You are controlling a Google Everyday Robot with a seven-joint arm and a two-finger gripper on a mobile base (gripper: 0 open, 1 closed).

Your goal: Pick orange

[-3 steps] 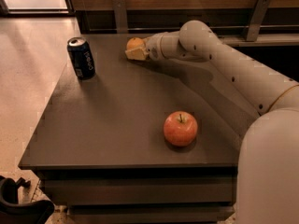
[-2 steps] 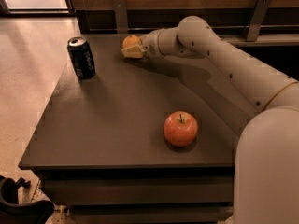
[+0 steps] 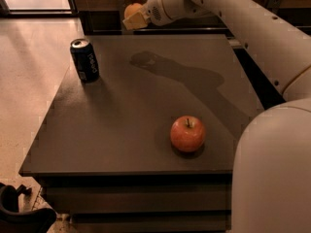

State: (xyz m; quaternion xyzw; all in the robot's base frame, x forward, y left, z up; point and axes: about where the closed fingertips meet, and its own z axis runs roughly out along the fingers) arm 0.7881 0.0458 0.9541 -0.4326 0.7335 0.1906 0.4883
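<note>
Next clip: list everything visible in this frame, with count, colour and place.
Small round yellow-orange fruit: one, yellow-orange, gripped in the end effector, off the table, top centre.
Round red apple with a stem: one, red, on the table, front right.
Dark cylindrical soda can: one, blue-black, upright, table's far left.
Dark flat-topped table: one, dark grey, centre.
Black object: one, floor, bottom left; unidentifiable.
White robot arm: one, reaching from the right.
End effector: one, yellowish, above the table's far edge.

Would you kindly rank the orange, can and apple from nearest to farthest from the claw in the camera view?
1. The orange, held in the claw above the table's far edge.
2. The can, far left.
3. The apple, near right.
</note>
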